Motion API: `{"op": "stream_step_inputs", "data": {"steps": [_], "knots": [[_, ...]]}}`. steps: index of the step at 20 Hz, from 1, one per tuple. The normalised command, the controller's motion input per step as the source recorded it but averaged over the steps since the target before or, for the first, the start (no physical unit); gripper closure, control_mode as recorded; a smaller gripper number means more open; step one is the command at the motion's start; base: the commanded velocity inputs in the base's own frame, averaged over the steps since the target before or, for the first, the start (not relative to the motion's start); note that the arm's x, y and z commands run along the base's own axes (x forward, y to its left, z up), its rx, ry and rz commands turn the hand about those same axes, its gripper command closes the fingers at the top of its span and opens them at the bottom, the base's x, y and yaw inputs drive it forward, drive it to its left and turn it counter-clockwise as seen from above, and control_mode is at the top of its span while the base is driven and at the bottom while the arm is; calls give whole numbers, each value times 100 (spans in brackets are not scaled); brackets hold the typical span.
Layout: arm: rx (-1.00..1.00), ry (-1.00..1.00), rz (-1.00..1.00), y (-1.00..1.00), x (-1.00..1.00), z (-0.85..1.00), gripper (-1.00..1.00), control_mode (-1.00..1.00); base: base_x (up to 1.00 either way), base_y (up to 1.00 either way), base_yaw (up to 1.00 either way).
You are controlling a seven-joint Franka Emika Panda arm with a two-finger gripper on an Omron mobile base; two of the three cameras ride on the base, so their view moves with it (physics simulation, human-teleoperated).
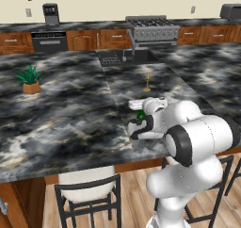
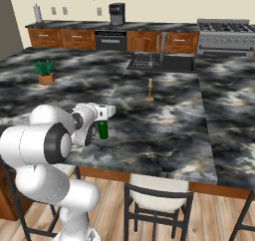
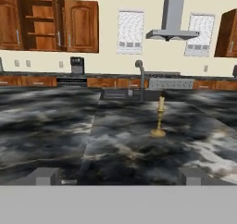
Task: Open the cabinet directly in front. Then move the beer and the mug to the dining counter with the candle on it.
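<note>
Green beer [image 2: 103, 129] stands on dining counter [image 2: 164, 120] by spread pincer [image 2: 105, 116].

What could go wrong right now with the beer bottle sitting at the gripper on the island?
The beer stands on the dining counter right at the open gripper; pulling back crookedly could tip it. It sits near the counter's front edge, so a fall might roll it off. The candle stands farther in, apart, and seems safe.

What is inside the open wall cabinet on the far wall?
In the hand view, the cabinet stands open with bare wooden shelves showing; no mug or bottle appears there. Its door leaves hide the compartment's edges.
</note>
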Motion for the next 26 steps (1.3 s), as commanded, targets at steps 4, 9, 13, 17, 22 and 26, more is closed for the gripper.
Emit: {"op": "stream_step_inputs", "data": {"steps": [4,9,13,17,22,26], "knots": [[0,0,-4,0,-2,100,-100,-100,0,0,0],[2,1,-6,0,-34,100,-100,-100,0,0,0],[7,13,-11,0,-87,96,-100,-100,0,0,0],[0,15,-8,0,-100,23,-100,-100,0,0,0],[-3,5,-4,0,-100,-17,-100,-100,0,0,0],[0,6,-1,0,-100,1,-100,-100,0,0,0]]}}
